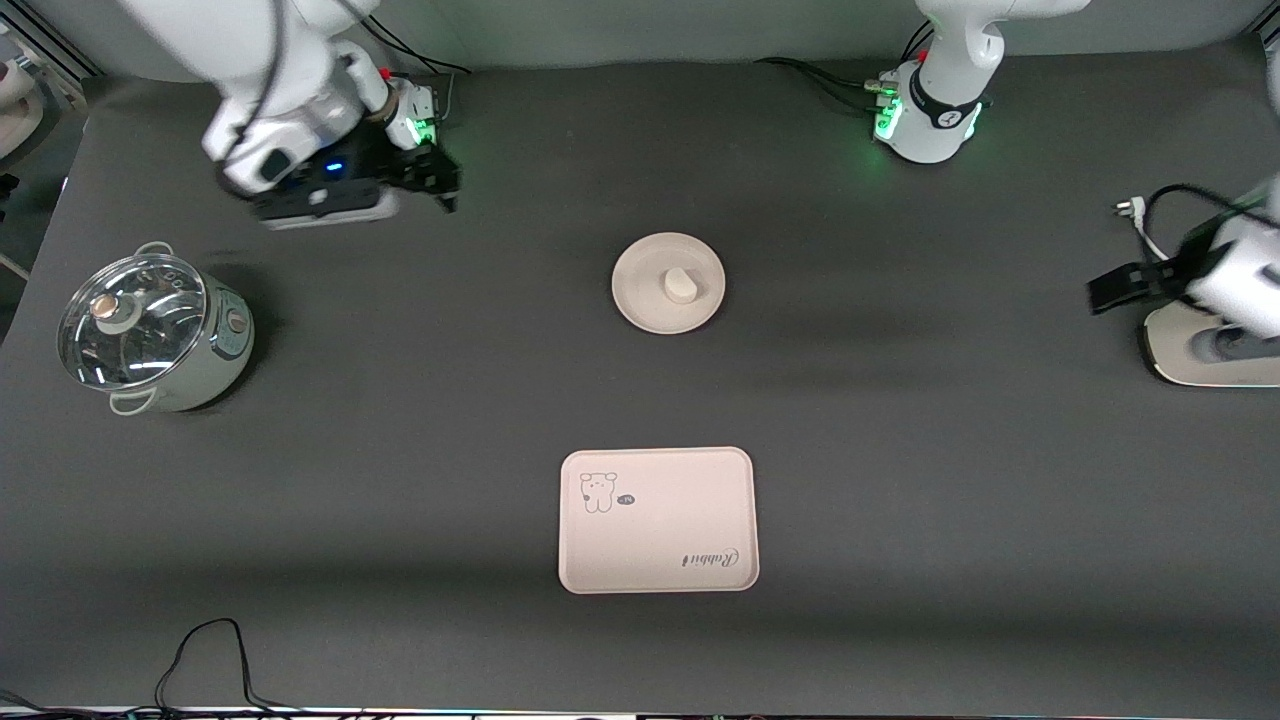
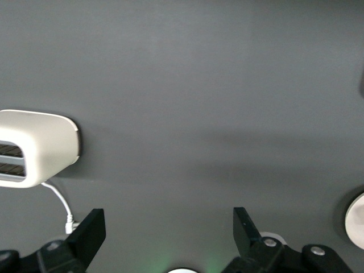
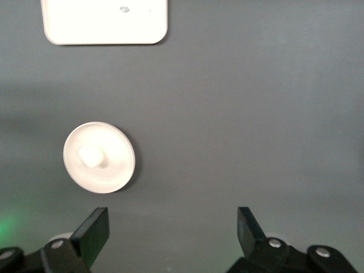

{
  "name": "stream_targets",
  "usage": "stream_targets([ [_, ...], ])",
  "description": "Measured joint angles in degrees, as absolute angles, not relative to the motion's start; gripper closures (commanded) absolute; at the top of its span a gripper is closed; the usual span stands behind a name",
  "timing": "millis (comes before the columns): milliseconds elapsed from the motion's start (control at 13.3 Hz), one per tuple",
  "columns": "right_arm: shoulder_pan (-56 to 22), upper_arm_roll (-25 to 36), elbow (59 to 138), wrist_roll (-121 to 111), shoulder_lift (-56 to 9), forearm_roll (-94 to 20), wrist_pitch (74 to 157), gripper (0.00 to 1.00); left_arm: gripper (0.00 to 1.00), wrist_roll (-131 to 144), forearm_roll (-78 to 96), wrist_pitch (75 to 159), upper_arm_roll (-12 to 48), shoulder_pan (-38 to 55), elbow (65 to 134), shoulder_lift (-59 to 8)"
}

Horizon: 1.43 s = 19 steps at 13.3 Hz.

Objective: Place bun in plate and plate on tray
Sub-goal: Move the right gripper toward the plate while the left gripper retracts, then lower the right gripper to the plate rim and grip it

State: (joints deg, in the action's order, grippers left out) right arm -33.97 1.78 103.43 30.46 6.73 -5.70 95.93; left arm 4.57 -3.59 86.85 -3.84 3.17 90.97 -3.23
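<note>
bun (image 1: pixel 681 284) already sits in the plate (image 1: pixel 668 282); tray (image 1: pixel 656 520) lies nearer the camera; both my grippers, right gripper (image 1: pixel 425 175) and left gripper (image 1: pixel 1125 285), spread empty; right looks a bit closer.

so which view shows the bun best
The front view: the bun sits whole on the plate, unobstructed. The right wrist view shows it too, washed out by glare. The left wrist view misses it.

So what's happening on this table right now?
Two robot arms are serving a bun. It already sits on the plate, but the plate is not yet on the tray, which lies nearer the camera. Neither arm holds anything: the right end effector and the left end effector both hang open at the table's ends.
</note>
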Motion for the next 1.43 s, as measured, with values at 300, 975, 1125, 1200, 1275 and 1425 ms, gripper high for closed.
stream_targets([
  [300,-46.8,1.7,104.3,44.5,2.1,-5.7,102.7,0.00,0.00,3.5,-4.3,87.1,-6.2,3.8,94.6,0.1],
  [975,-54.7,1.7,112.7,49.9,1.8,-5.7,112.8,0.00,0.00,3.6,-4.7,87.6,-0.1,-1.7,95.6,-0.2],
  [1125,-55.0,1.8,115.3,49.9,2.3,-5.7,115.8,0.00,0.00,3.6,-4.7,88.1,-0.1,-1.8,95.8,-0.6],
  [1200,-55.0,1.8,116.9,49.9,2.3,-5.7,117.7,0.00,0.00,3.6,-4.4,88.4,-0.1,-1.9,95.9,-0.9],
  [1275,-55.0,2.0,118.8,49.9,2.3,-5.7,120.0,0.00,0.00,3.7,-3.6,88.5,-0.1,-2.3,95.9,-1.2],
  [1425,-55.0,2.2,123.2,49.9,2.2,-5.7,125.0,0.00,0.00,4.0,-3.0,88.5,-0.2,-3.4,95.8,-1.2],
])
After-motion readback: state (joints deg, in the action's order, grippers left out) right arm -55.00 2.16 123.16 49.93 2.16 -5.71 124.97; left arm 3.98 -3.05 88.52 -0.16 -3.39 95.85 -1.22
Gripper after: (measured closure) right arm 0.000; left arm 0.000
